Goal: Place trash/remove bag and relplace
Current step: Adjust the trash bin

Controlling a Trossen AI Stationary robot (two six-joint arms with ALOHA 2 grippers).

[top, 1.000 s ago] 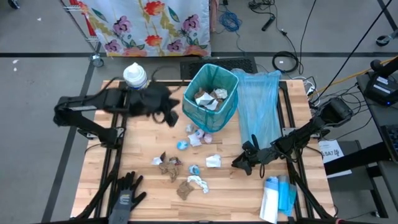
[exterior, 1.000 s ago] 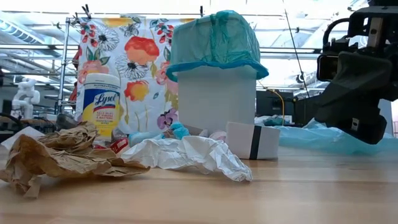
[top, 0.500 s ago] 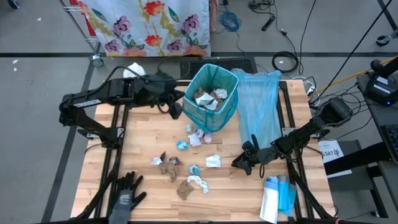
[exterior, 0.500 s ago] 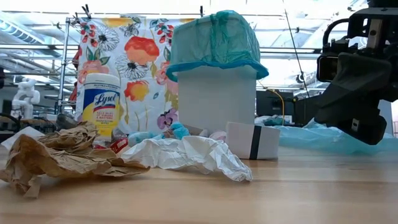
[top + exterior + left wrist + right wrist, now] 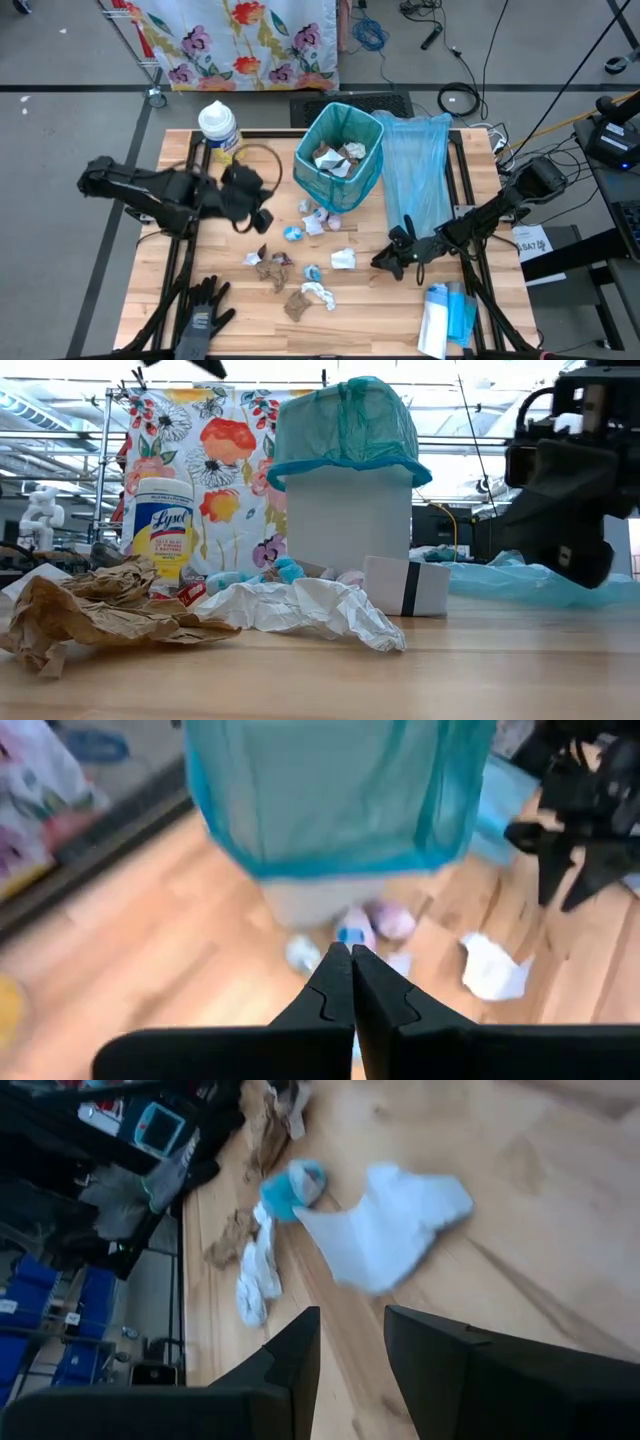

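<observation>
While I hang over the table, this is how things lie.

Left pincer: my left gripper (image 5: 262, 217) is above the wood left of the bin, fingers (image 5: 335, 982) pressed together on nothing.

Right pincer: my right gripper (image 5: 382, 263) sits low near the table's right side, its two fingers (image 5: 290, 1350) parted with a gap between them, nothing held.

Bin: the trash bin (image 5: 338, 155) stands toward the back middle, lined with a teal bag (image 5: 345, 430), some scraps already inside.

Trash: the trash (image 5: 300, 260), brown wads, white tissue and blue bits, lies scattered on the table (image 5: 240, 310) in front of the bin, between my two grippers.

Spare bag: a light blue bag (image 5: 418, 170) lies flat just right of the bin.

Bottle: a wipes canister (image 5: 218, 125) stands at the back left.

Glove: a black glove (image 5: 200, 312) lies at the front left.
</observation>
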